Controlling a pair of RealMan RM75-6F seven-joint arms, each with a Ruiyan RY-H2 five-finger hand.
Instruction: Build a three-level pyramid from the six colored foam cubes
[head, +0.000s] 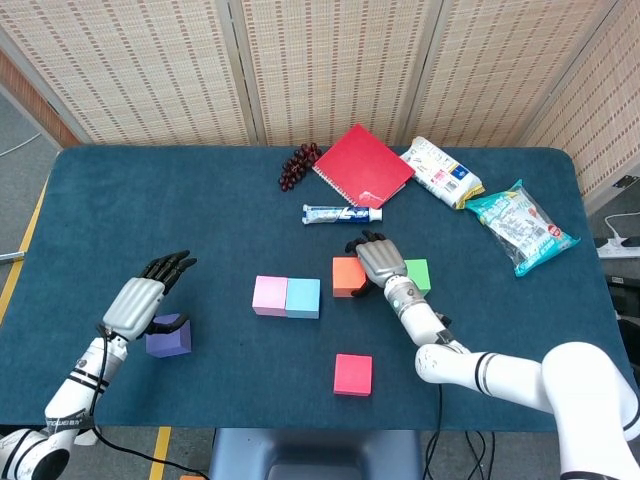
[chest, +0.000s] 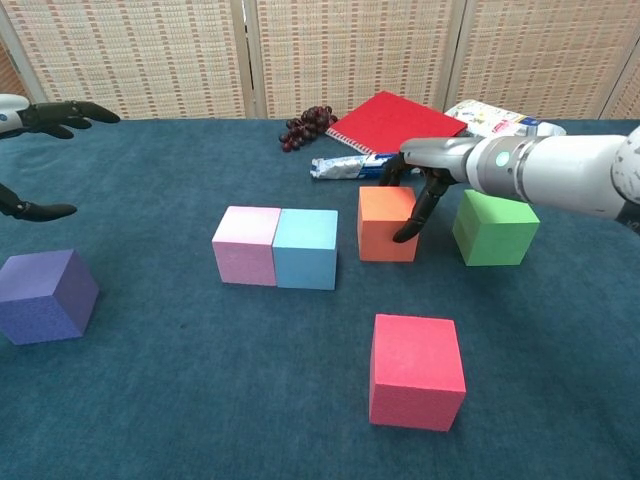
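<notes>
Print shows on the white snack packet (head: 441, 171), the teal crinkled snack bag (head: 520, 225) and the blue-and-white toothpaste tube (head: 342, 213), but none of it can be read. These lie along the far right of the dark blue cloth-covered table (head: 120, 210), with a red spiral notebook (head: 363, 165) and a bunch of dark grapes (head: 298, 165). Open cloth lies at far left and along the near edge.

The pink foam cube (head: 270, 295) and light blue foam cube (head: 303, 298) touch side by side at centre. The orange foam cube (head: 348, 276) sits just right of them, apart, and the green foam cube (head: 416, 275) further right. The red foam cube (head: 353, 374) stands alone, nearer. The purple foam cube (head: 168, 336) lies at near left.

The right hand (head: 375, 262) lies between orange and green, its dark fingers (chest: 412, 216) behind the orange cube and its thumb across the front, closing around it. The left hand (head: 138, 301) hovers above the purple cube, fingers spread and holding nothing.
</notes>
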